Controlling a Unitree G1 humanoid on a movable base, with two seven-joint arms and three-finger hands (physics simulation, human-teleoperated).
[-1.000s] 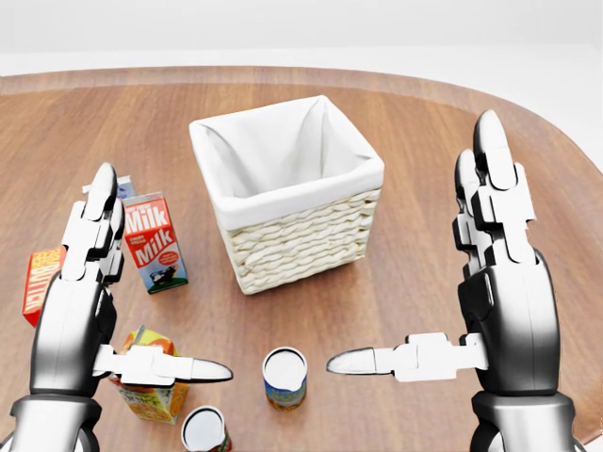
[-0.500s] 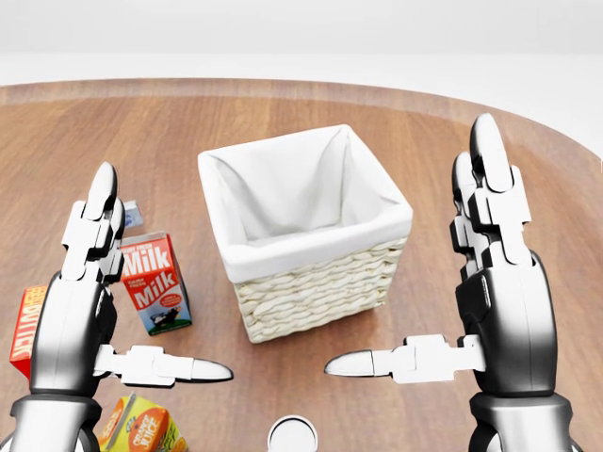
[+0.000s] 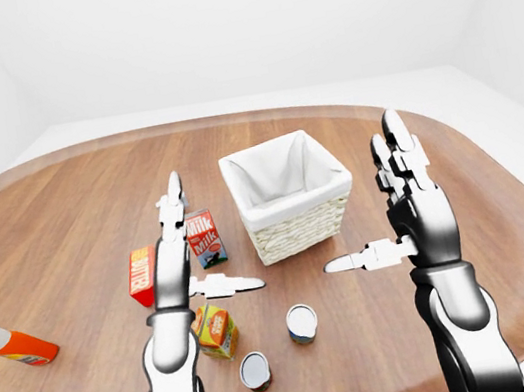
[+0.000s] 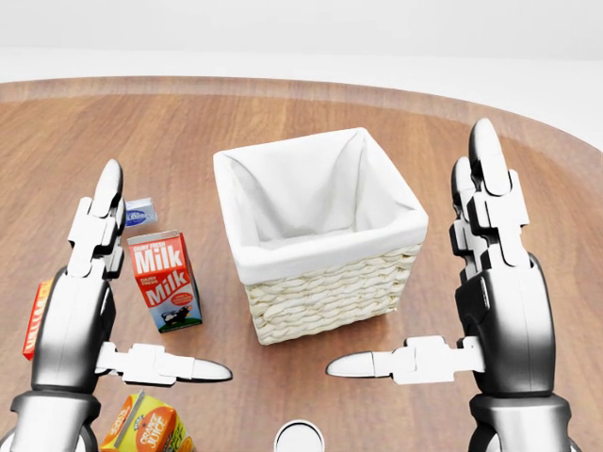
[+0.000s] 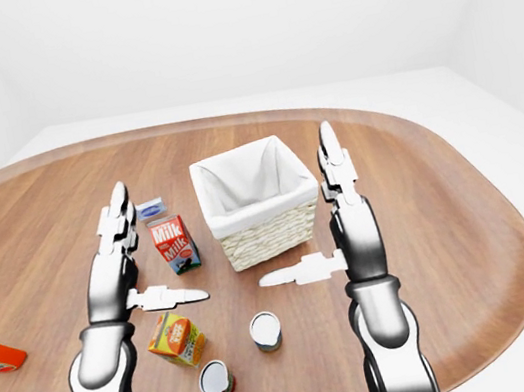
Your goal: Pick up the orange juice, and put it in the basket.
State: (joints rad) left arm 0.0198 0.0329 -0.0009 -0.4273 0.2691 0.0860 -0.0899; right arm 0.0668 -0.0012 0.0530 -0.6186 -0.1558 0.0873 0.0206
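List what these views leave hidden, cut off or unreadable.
- Orange juice carton: head view, cut by bottom edge.
- Can: head view, only its rim shows.
- Red box: left-eye view, partly behind the left hand.
- Small blue pack: right-eye view, label too small to read.

orange juice (image 5: 176, 339) orange-yellow | basket (image 4: 330, 292) cream weave, white liner | milk carton (image 4: 164, 281) red
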